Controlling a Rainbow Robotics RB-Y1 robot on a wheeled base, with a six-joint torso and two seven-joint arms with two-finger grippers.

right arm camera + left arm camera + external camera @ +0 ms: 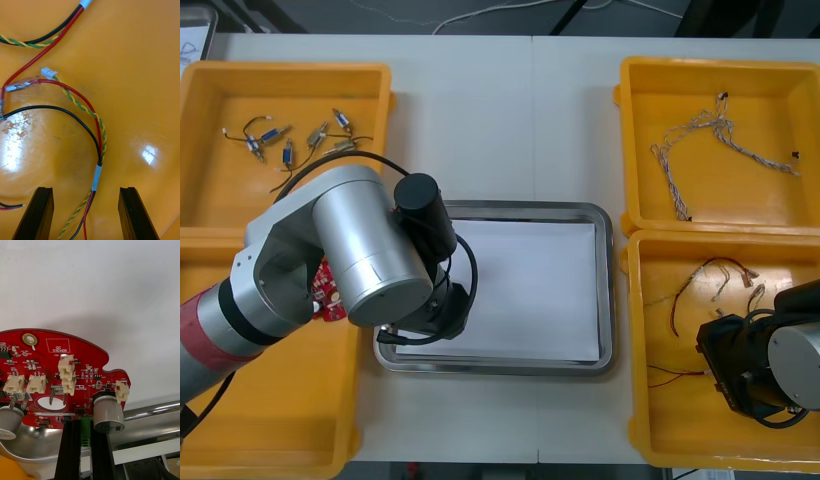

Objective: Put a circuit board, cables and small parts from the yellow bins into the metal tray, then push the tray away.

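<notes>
Four yellow bins (740, 200) sit on light table (500, 120).

Four yellow bins (220, 190) line the counter (500, 120), two at each side, flanking one metal tray (607, 290). More than one round red circuit board (86, 352). About six small metal parts (287, 152) in one bin, one twisted blue and white cable (710, 130) in another. The red and black cables (80, 95) in a third lie loosely.
</notes>
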